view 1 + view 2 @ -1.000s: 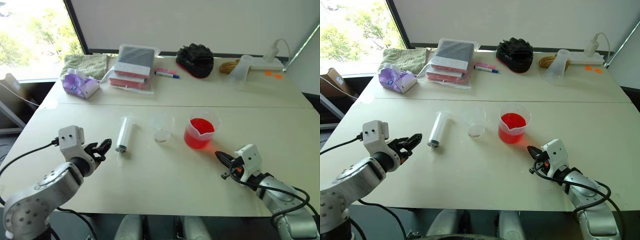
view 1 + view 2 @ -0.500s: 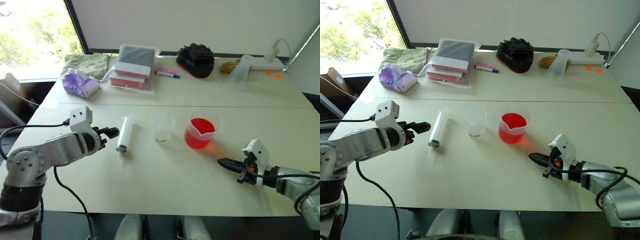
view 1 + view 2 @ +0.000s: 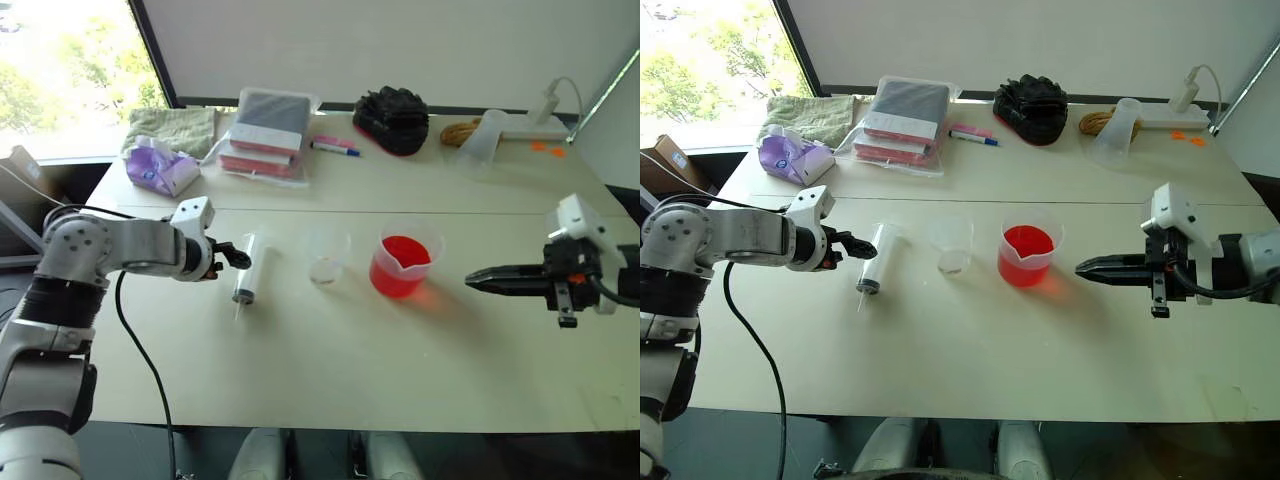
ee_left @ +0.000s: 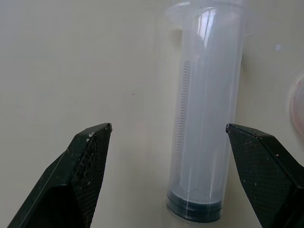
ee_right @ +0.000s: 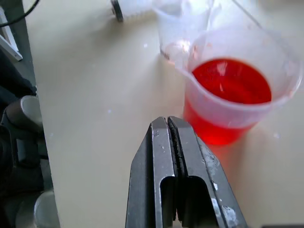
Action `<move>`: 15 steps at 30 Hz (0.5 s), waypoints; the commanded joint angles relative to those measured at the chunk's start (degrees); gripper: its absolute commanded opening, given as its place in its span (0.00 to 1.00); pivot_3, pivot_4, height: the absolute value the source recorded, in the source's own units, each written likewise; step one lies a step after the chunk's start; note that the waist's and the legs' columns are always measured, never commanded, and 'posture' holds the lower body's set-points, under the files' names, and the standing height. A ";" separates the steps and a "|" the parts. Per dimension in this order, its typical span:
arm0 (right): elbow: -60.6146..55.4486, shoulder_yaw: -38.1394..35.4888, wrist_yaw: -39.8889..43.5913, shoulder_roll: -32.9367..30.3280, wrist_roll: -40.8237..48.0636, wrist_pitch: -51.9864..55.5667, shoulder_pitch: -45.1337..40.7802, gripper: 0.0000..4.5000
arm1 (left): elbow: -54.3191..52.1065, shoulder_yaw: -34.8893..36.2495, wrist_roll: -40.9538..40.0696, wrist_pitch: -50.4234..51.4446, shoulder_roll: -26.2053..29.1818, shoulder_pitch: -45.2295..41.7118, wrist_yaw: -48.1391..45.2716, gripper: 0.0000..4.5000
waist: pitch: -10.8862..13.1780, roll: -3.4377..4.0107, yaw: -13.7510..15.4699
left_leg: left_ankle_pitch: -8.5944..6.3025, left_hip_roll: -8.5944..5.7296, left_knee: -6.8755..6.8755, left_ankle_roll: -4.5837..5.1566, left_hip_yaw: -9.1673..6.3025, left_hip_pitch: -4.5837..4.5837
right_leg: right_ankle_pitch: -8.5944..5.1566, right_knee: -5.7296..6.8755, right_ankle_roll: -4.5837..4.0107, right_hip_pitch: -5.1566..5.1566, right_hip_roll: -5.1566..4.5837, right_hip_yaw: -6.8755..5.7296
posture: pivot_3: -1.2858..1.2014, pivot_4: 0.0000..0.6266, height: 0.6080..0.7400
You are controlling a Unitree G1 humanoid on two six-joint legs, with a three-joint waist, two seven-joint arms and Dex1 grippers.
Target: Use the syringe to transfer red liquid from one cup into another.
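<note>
Left gripper (image 4: 168,137), jaws apart, is straddling the syringe (image 3: 247,270) lying on the worktop left of the beaker (image 3: 402,262); should centre on barrel before clamping; right gripper (image 3: 483,277) is moving, raised well off the table, jaws together.

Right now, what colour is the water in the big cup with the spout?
Bright red, see-through liquid in the clear spouted beaker. The right wrist view shows it best.

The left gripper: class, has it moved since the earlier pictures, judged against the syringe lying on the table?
Yes. The left gripper has closed in on the syringe, from a little to its left to right beside the barrel.
</note>
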 commanded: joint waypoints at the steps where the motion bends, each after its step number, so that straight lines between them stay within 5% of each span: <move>1: -1.95 0.57 -1.84 -0.37 3.72 2.54 -4.45 0.00 | -0.83 -2.48 0.46 -1.16 -2.55 0.73 4.31 0.90 | 0.00 0.00 0.04 | 0.00 -0.01 0.00 -0.01 0.00 -0.01 | 0.00 -0.03 0.00 0.00 -0.03 0.00 | 0.52 0.24 1.00; 15: -5.32 4.73 -8.26 2.80 9.08 7.99 -9.82 0.00 | -3.91 3.11 -0.97 -13.74 -16.43 1.89 26.96 0.90 | -0.02 0.05 0.25 | 0.01 -0.03 0.01 -0.03 -0.01 -0.05 | 0.03 -0.06 0.05 0.00 -0.13 -0.01 | 0.52 0.24 1.00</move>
